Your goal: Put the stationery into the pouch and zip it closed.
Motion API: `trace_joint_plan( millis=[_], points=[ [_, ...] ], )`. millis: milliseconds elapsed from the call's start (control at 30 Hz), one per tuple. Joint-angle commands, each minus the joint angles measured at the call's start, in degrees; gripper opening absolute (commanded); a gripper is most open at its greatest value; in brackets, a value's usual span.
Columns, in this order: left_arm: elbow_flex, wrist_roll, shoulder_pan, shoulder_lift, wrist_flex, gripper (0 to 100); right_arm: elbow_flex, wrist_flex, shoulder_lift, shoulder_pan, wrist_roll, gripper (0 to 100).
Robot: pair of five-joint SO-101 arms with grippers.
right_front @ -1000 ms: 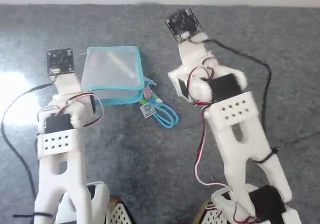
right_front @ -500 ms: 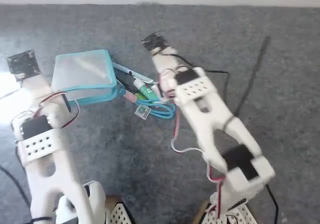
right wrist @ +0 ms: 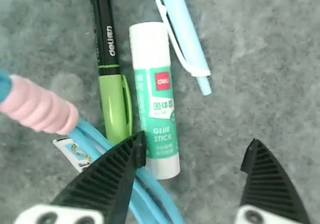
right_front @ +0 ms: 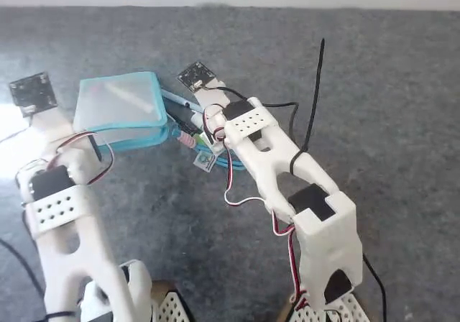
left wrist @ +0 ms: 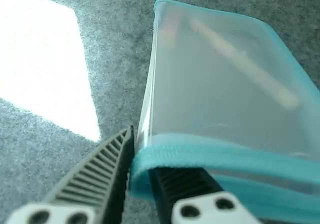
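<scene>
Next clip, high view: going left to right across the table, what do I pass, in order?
Left arm's camera board → pouch → light blue pen → black cable. The right arm overlaps the pen and the cable, so it is left out.

Frosted matt plastic pouch (left wrist: pixel 225 84), glossy plastic glue stick (right wrist: pixel 155 94) — rough fuzzy table (right_front: pixel 388 70)

Pouch (right_front: pixel 118 108) at left on the tabletop (right_front: pixel 374 85), the rest just right of it.
The glue stick (right wrist: pixel 154 99) lies between marker (right wrist: pixel 106 59) and pen (right wrist: pixel 180 29); the cord (right wrist: pixel 89 136) lies nearer me. My left jaws pinch the pouch's edge; my right jaws hang spread above the glue stick.
</scene>
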Motion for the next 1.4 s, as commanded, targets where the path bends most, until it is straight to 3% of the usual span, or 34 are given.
trace_joint_plan(
  millis=[0,200,467,667,900,1100,1367],
  points=[
    [-3.21,0.53,-0.26,-0.79,0.26,1,-2.64,0.48,0.13,-1.1,0.62,30.3],
    [-3.12,0.53,-0.26,-0.79,0.35,1,-3.43,0.57,4.62,-0.75,0.53,29.4],
    [-2.33,0.53,-0.18,-0.79,0.35,1,-3.34,3.21,4.18,-0.57,0.0,1.5],
    [-1.36,0.44,2.64,-0.79,0.18,1,-3.08,10.42,-2.33,2.68,-2.73,0.7],
    [1.36,-0.97,11.16,-0.88,-0.09,1,1.58,18.51,-16.57,7.6,-3.34,0.7],
    [5.67,-1.05,20.22,-0.88,-2.81,1,13.01,20.53,-39.69,7.16,-2.81,0.7],
    [8.04,2.81,29.45,-0.88,-4.66,1,32.26,19.91,-67.74,-2.95,-2.73,0.7]
  ],
)
